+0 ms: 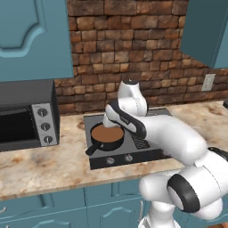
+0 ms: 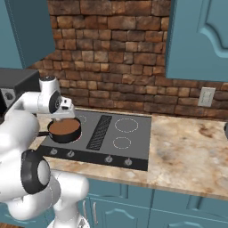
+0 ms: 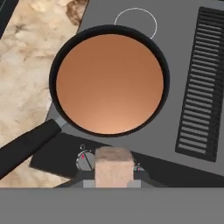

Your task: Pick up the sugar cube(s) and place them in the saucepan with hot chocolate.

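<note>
sugar cube held over the stove, just short of the saucepan

the sugar cube [image 3: 113, 167], a pale tan block, sits clamped between the pincer's [image 3: 113, 177] two dark tips, so the pincer is narrow and holding it. the saucepan [image 3: 109, 83] lies just ahead of the pincer and below it, its brown hot chocolate smooth, its black handle [image 3: 27, 146] running off to the pincer's left.

the step in hand looks like the carry: the cube is lifted and brought near the pan, but in the hand view it hangs above the stove knobs [image 3: 85, 160], not yet over the liquid. the next move likely calls for a short reach forward until the cube is centred over the rim, then letting go.

the pan rests on a dark cooktop [image 2: 129, 140] with a vent grille [image 3: 201, 83] to the pincer's right, set in a marbled desk [image 2: 191, 151]. farther off stand a toaster oven [image 1: 26, 116], a brick wall [image 2: 111, 58] and teal cabinets [image 2: 200, 40].
</note>
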